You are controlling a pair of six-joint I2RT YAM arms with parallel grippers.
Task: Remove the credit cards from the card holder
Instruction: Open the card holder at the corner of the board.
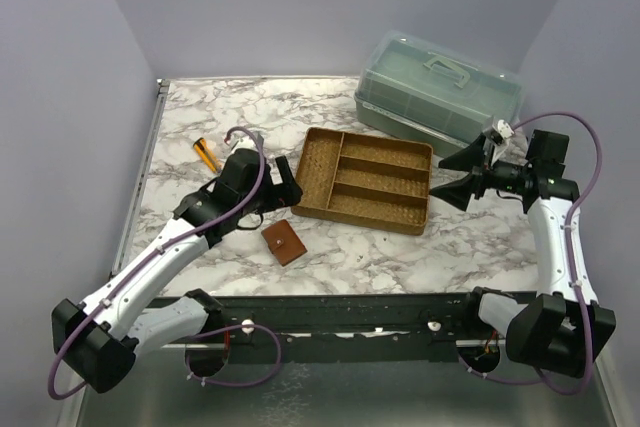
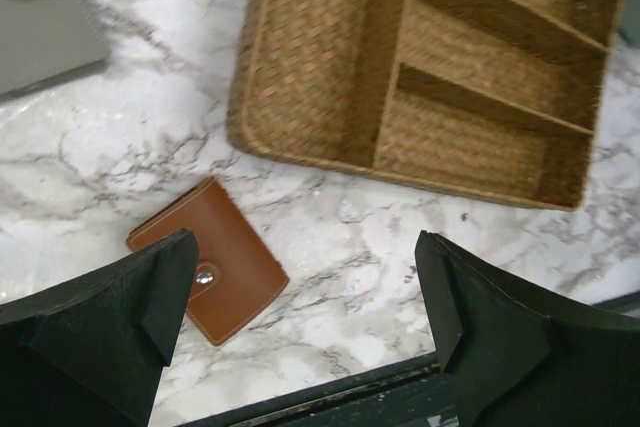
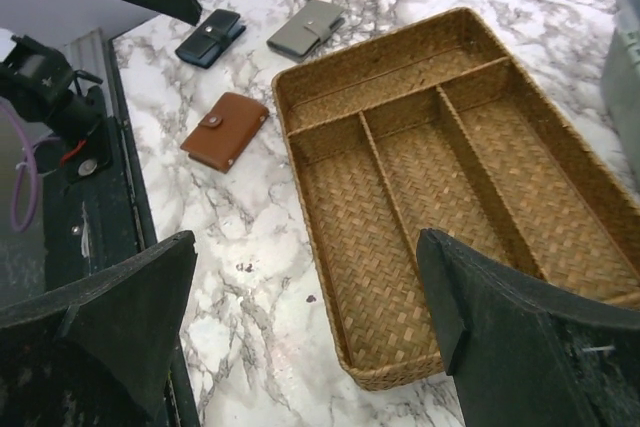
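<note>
Card holder [image 1: 287, 243] lies flat on table [image 1: 190, 117], snap tab fastened, near the front edge, left of tray [image 1: 322, 134]. No cards visible, likely inside. Left gripper [image 2: 307, 282] hangs above holder, jaws wide apart, empty. Right gripper [image 1: 456, 180] is by tray's right end, jaws apart, empty. Best move: one gripper pins holder's spine, the other lifts the tab first.
</note>
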